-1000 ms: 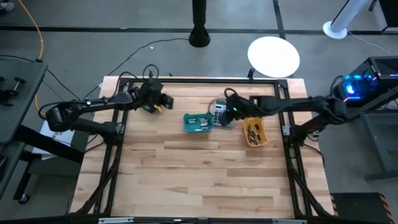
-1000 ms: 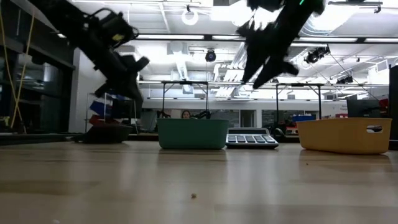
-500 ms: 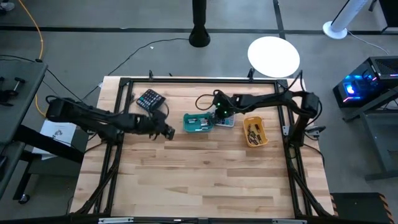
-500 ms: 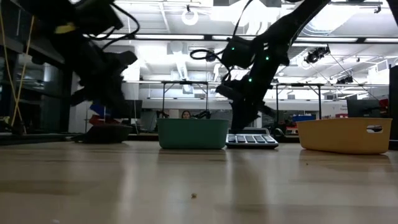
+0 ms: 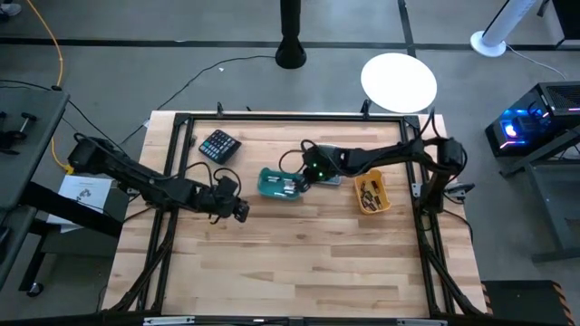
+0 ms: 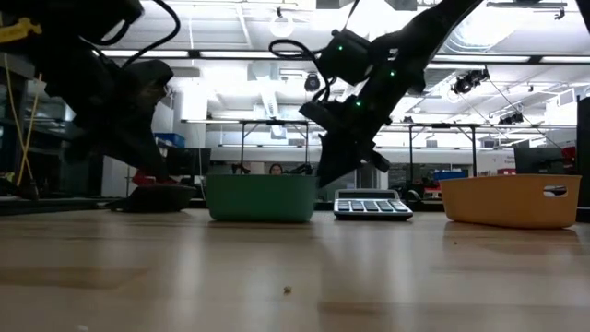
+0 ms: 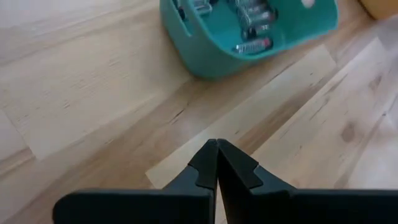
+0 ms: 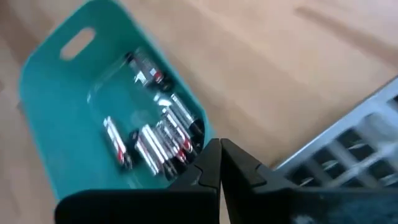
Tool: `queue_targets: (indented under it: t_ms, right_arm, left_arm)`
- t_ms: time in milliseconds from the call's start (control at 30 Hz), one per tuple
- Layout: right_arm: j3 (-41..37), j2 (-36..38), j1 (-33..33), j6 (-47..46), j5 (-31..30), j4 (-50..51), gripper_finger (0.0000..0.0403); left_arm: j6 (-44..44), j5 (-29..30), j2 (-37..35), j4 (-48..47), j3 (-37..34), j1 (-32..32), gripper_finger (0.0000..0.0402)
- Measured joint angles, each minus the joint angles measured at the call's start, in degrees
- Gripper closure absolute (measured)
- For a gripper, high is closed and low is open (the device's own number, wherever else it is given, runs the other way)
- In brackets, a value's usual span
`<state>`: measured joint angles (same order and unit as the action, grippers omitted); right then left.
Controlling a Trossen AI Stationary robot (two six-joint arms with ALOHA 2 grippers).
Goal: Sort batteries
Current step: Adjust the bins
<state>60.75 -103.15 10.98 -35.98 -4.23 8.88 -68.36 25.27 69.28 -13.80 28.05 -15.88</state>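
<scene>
The teal tray (image 5: 276, 185) stands on the table's middle with several silvery batteries (image 8: 158, 140) lying in it. Dark batteries (image 5: 370, 190) lie in the yellow tray (image 5: 372, 194) to its right. My right gripper (image 5: 304, 177) is shut at the teal tray's right end, its tips (image 8: 219, 144) at the rim. My left gripper (image 5: 238, 211) is shut over bare wood, left of and nearer than the teal tray (image 7: 249, 37), touching nothing. My right gripper has its shut fingertips against the rim of the teal tray's right end wall (image 8: 200, 118). The fingers come from the table's right, slanting down. The tray stands flat on the table.
A grey calculator (image 5: 331, 177) lies between the two trays, partly under my right arm. A dark calculator (image 5: 219, 145) lies at the far left. Bare wood reaches from the trays to the near edge.
My right gripper has shut and gone down and toward the table's left, to the teal tray's right end; the tray has slid a little toward the left edge. My left gripper has left the dark calculator and moved toward the near edge.
</scene>
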Motion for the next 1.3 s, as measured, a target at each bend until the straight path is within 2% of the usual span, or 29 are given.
queue_targets:
  t_ms: [167, 300, 400, 500, 567, 667, 800, 933, 1100, 1300]
  right_arm:
    - [0.0, 0.0, -3.3, -1.6, -1.5, 0.0, 0.0403]
    - [0.0, 0.9, -3.9, -2.0, -2.9, 0.2, 0.0403]
    - [0.0, 1.9, -3.2, -2.7, -2.5, 0.1, 0.0403]
    - [0.0, 2.0, -2.4, -2.7, 0.2, 0.7, 0.0403]
    - [0.0, 2.0, -2.2, -2.7, 0.7, 1.2, 0.0403]
    - [-0.1, 2.0, -2.6, -3.1, 3.0, 2.4, 0.0403]
    - [-0.1, 2.0, -6.0, -1.4, 7.6, 3.2, 0.0403]
    - [-0.1, 1.9, -10.3, 0.2, 7.3, 3.3, 0.0403]
    - [-0.1, 0.9, -12.3, -1.6, 1.7, 3.7, 0.0403]
    - [-0.1, 0.3, -10.9, -2.8, -4.6, 4.2, 0.0403]
  left_arm:
    - [1.8, 2.3, -1.9, -0.2, 0.0, 0.3, 0.0401]
    - [6.6, 5.3, -6.9, -3.5, 0.3, 3.0, 0.0401]
    - [11.4, 10.3, -11.6, -7.3, 1.0, 7.8, 0.0401]
    - [19.2, 12.7, -13.4, -4.0, 0.8, 16.4, 0.0401]
    - [25.7, 7.8, -11.9, 2.4, 0.8, 23.7, 0.0401]
    - [33.4, -3.6, -6.1, 14.7, 1.0, 32.6, 0.0401]
    - [36.5, -9.7, 4.1, 18.2, 4.0, 38.8, 0.0401]
    - [44.1, -17.7, 14.6, 20.6, 8.3, 40.6, 0.0401]
    - [49.2, -23.6, 24.8, 21.9, 13.7, 40.1, 0.0401]
    - [49.3, -27.9, 28.6, 21.3, 15.7, 38.8, 0.0401]
